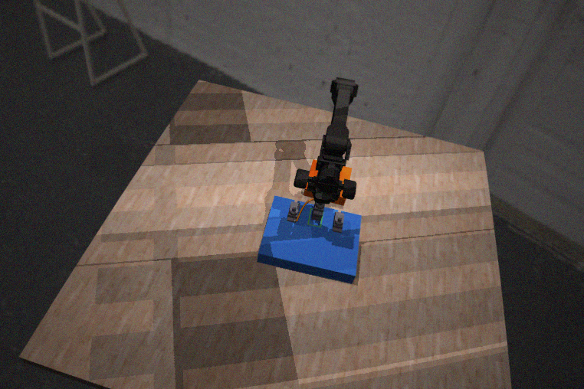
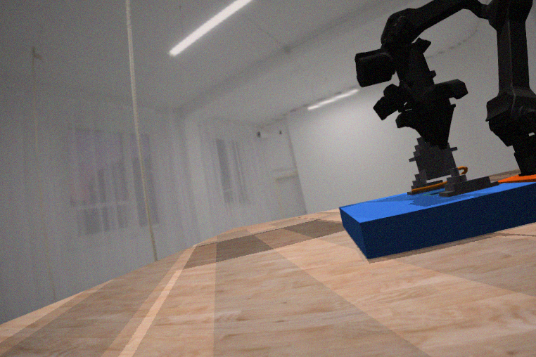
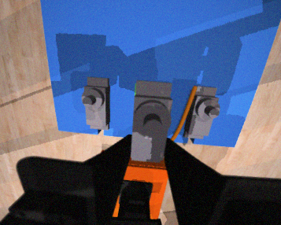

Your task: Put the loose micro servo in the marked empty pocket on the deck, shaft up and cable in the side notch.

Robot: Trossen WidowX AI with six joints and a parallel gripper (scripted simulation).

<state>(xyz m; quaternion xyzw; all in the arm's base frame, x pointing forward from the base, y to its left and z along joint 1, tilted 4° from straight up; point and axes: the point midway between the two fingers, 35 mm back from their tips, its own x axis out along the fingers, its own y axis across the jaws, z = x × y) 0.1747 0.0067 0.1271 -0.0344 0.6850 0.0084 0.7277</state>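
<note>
My gripper [image 1: 321, 201] [image 2: 436, 144] [image 3: 148, 140] is shut on the grey micro servo [image 1: 317, 211] [image 2: 434, 161] [image 3: 151, 114]. The servo is held a little above the deck, roughly upright with a slight tilt, its shaft side up. The blue deck [image 1: 306, 253] [image 2: 437, 225] [image 3: 109, 20] lies below. The green pocket outline [image 1: 314, 225] [image 3: 135, 88] shows at the servo's edges; the pocket opening is mostly hidden under the servo. The orange cable [image 1: 304, 204] [image 2: 463, 168] [image 3: 183, 115] runs sideways to a neighbouring servo. The side notch cannot be made out.
Two fitted servos stand on the deck either side of the held one: one servo [image 1: 293, 210] [image 3: 203, 114] on the cable side, another servo [image 1: 338, 221] [image 3: 96, 103] opposite. The orange base plate [image 1: 346, 172] [image 3: 160, 177] is behind the deck on the wooden table [image 1: 401, 281].
</note>
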